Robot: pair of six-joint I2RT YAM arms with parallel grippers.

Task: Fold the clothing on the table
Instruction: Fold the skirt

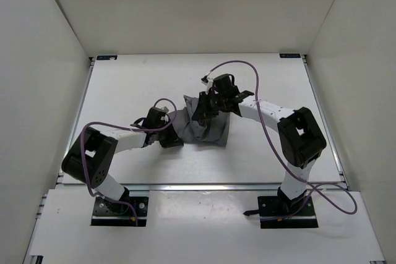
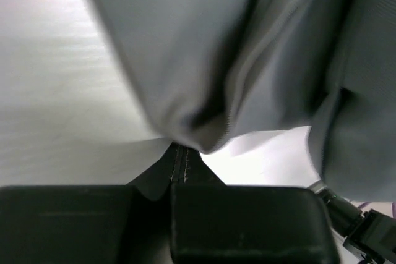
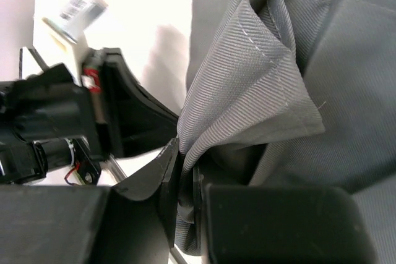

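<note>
One wrist view shows right claw (image 3: 185, 185) pinching clothing (image 3: 322, 85).

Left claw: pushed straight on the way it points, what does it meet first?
The clothing, whose grey fold hangs right at the left claw's closed tips; whether they already touch is unclear.

The clothing (image 3: 260, 78) is grey woven cloth with fine diagonal ribbing, totally matt, with pale stitching on the seam. The table (image 1: 266, 153) looks smooth matt white, and the rail (image 1: 204, 185) on its near edge is bare silvery metal. The right gripper (image 3: 187, 180) is matt black plastic.
</note>
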